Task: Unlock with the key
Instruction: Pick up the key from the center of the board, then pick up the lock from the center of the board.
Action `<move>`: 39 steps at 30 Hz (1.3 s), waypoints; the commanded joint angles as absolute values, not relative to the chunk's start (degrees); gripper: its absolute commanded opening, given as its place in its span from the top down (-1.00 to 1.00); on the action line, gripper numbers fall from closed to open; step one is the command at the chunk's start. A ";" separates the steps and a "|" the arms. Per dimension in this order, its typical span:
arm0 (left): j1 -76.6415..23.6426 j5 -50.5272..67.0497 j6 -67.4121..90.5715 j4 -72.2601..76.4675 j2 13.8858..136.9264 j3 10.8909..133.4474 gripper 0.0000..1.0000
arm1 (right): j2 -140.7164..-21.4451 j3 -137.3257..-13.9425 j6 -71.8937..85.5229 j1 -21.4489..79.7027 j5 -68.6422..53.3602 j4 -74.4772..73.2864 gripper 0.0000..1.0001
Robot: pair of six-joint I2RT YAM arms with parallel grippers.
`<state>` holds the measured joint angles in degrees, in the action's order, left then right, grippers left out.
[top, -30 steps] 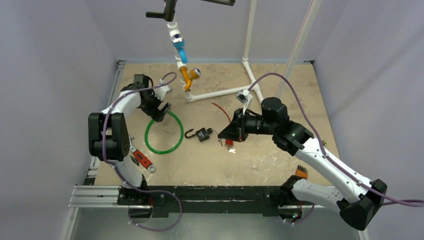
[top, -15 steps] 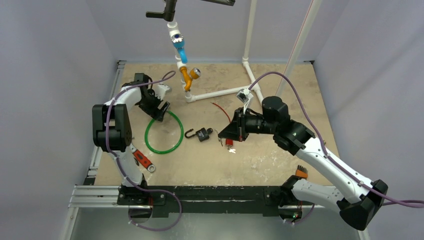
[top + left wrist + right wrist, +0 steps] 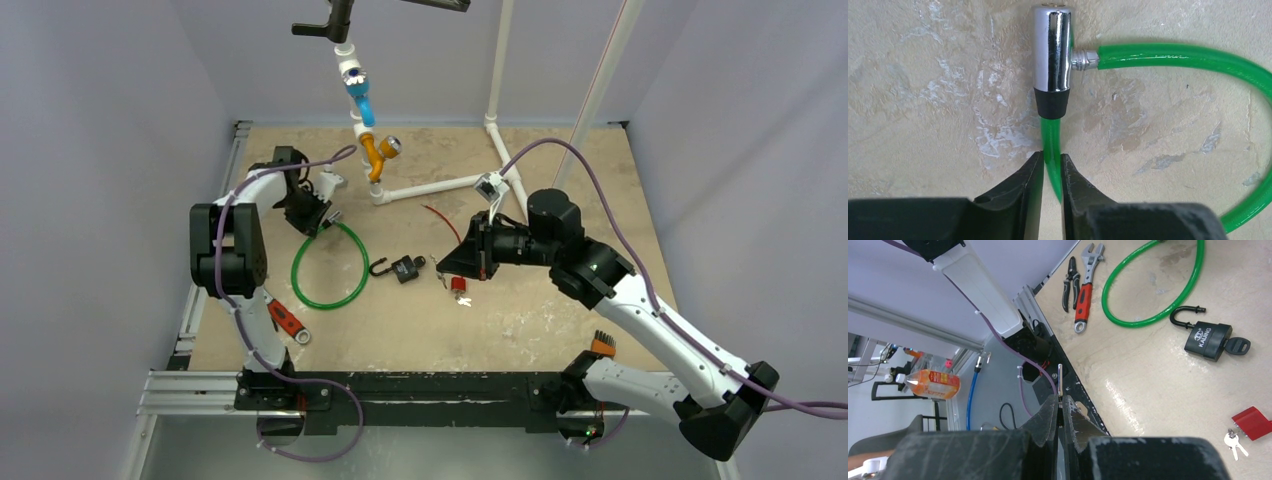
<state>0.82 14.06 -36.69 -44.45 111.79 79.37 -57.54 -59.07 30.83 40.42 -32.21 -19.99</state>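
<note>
Both jaws closed — left on green cable, right pinching key.

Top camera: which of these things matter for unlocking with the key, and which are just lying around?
In the job: green cable lock; left gripper pinching its cable; key, held in the right gripper.
Lying about: open padlock with its own key; red cable padlock with keys; adjustable wrench; pliers; pipe frame.
</note>
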 commanded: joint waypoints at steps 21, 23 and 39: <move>0.53 34.44 -53.09 -60.04 67.11 67.46 1.00 | -56.44 -62.51 25.59 40.25 -33.48 -21.39 1.00; -1.50 32.70 -51.24 -57.94 65.52 64.02 1.00 | -56.14 -61.99 25.64 40.25 -33.59 -20.71 1.00; -2.36 15.11 -38.02 -42.52 97.12 70.84 0.03 | -56.06 -62.50 25.84 40.25 -30.82 -22.38 1.00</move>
